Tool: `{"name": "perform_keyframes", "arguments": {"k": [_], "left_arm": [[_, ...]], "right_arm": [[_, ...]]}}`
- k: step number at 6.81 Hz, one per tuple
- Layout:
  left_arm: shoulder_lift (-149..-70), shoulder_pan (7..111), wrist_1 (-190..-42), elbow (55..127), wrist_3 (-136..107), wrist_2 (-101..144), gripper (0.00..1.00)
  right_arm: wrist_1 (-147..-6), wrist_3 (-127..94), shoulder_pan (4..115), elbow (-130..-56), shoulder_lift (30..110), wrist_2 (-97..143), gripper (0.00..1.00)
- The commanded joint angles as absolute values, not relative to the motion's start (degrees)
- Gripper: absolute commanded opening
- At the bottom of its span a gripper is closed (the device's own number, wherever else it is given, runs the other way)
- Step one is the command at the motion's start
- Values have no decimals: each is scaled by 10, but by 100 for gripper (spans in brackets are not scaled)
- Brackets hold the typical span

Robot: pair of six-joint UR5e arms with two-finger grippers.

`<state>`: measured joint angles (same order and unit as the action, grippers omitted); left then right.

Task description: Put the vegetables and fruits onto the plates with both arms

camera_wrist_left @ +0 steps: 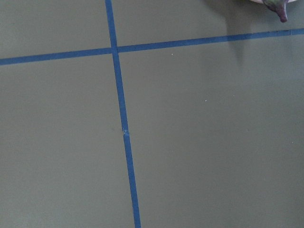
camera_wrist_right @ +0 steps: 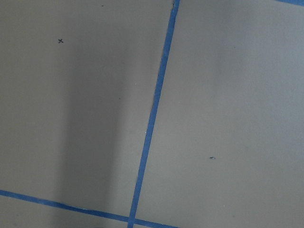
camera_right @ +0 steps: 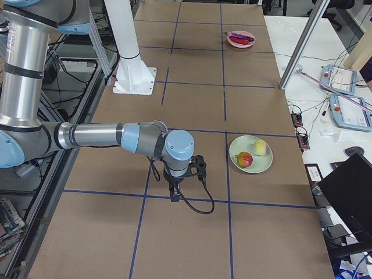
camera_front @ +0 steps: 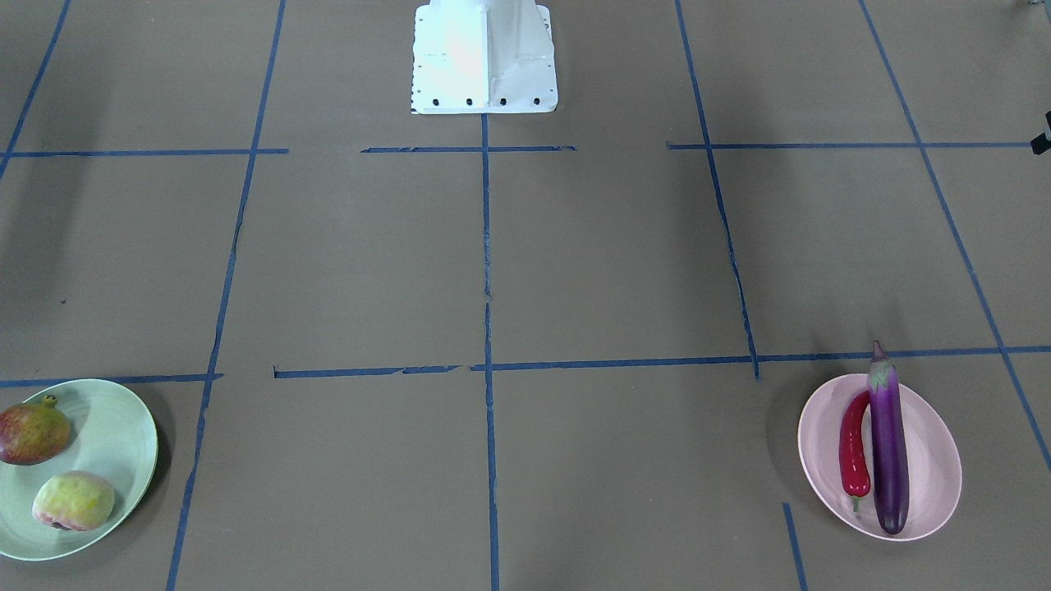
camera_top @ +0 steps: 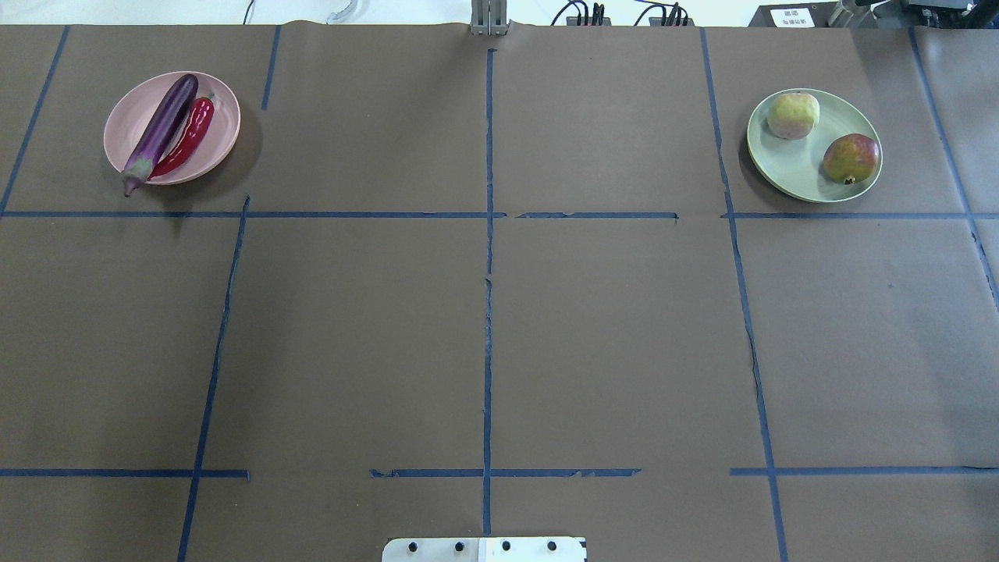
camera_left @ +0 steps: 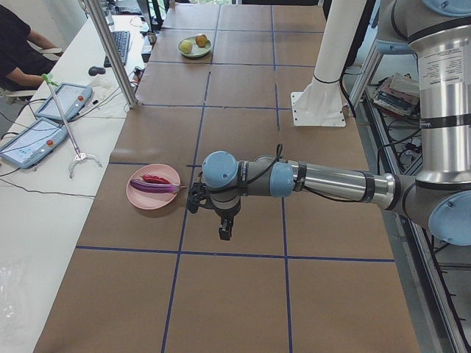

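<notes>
lying side by side on the pale pink plate (camera_top: 117, 133), far corner of the bench (camera_top: 609, 336) on the robot's left: purple eggplant (camera_top: 161, 129) and red chili pepper (camera_top: 187, 139), touching along their lengths. eggplant's greyish cap overhangs the rim on the robot's side. pale green plate (camera_top: 788, 168) in the far right corner holds the pomegranate (camera_top: 851, 158) and the yellow-green apple-like fruit (camera_top: 793, 115), near each other but apart.

left arm (camera_left: 324, 180) reaches out level above the bench, left pincer (camera_left: 224, 232) pointing down beside the pink plate, not touching it. right arm (camera_right: 99, 135) does likewise, right pincer (camera_right: 173, 195) hanging down near the green plate. both pincers show in side views only; fingers are apart on both. nothing seen in either.
</notes>
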<state>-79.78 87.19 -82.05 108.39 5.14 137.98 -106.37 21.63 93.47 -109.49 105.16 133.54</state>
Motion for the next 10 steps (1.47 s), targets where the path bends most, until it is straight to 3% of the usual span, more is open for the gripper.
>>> {"name": "perform_keyframes", "arguments": {"k": [1,10], "left_arm": [[-781,874,-818,1100,58,1369,100],[-791,872,-814,1094,60,1338,100]], "right_arm": [[-1054,219,936,-1095,1064,1337,100],[-1061,213,935,-1111,1054,1350,100]]}}
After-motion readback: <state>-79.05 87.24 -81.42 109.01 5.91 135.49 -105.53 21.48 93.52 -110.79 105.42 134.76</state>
